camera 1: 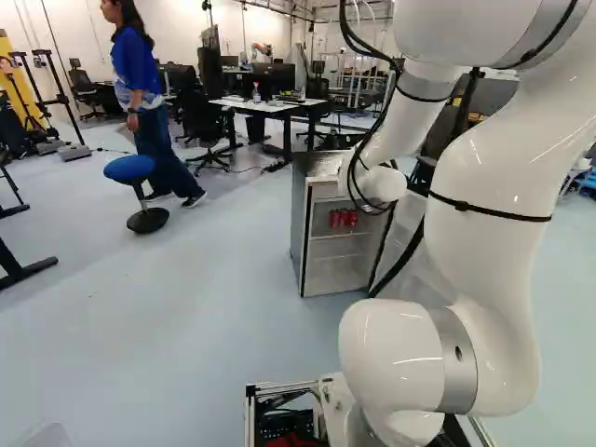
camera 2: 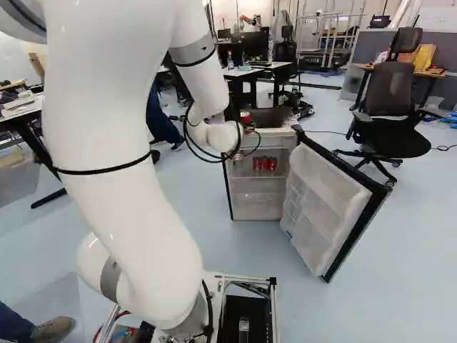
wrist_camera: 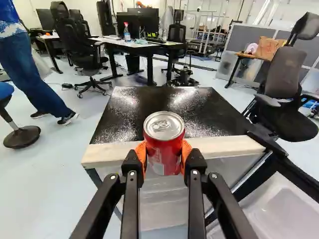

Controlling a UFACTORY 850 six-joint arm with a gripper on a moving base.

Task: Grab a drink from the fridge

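In both base views my wrist hides the gripper; beside it in the right base view a red can (camera 2: 246, 118) shows. The wrist view has my gripper (wrist_camera: 164, 158) shut on this red can (wrist_camera: 164, 144), orange pads against both its sides. The can is upright, its silver lid in sight, in front of the front edge of the fridge (wrist_camera: 149, 112). In the right base view the fridge (camera 2: 257, 207) stands with its door (camera 2: 321, 204) open to the right. Several red cans (camera 2: 265, 163) stand on its upper shelf.
A black office chair (camera 2: 389, 107) stands beyond the fridge door. Behind the fridge are desks (wrist_camera: 142, 45) with monitors. A blue stool (camera 1: 130, 169) stands left of the fridge in the left base view, and a person walks behind it.
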